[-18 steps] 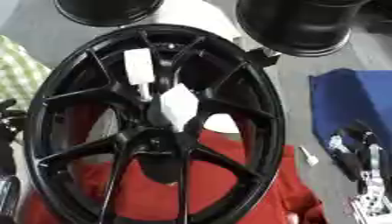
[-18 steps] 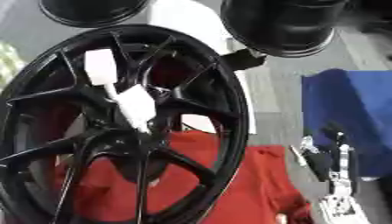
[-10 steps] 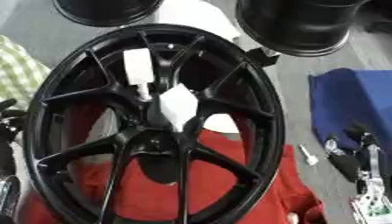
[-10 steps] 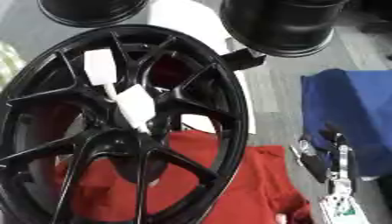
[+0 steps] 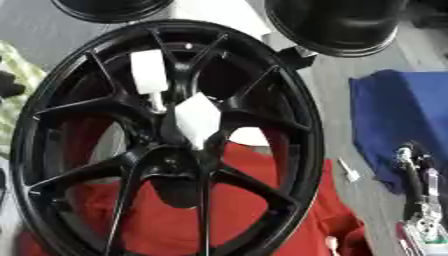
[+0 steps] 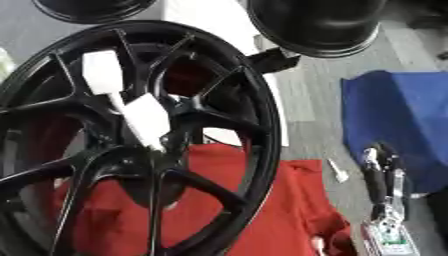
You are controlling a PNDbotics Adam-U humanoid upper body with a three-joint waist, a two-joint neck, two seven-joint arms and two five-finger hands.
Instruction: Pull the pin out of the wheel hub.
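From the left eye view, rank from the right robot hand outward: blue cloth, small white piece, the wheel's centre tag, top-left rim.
From the right robot hand, lower right:
1. Blue cloth, partly beneath it.
2. Small white piece, to its left.
3. Centre tag, mid-wheel.
4. Top-left rim, far corner.

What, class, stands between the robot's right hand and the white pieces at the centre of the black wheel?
The wheel's own rim. The right hand hangs outside it, over the edge of the blue cloth. The white pieces sit inside, among the spokes; a small white piece on the floor also intervenes.
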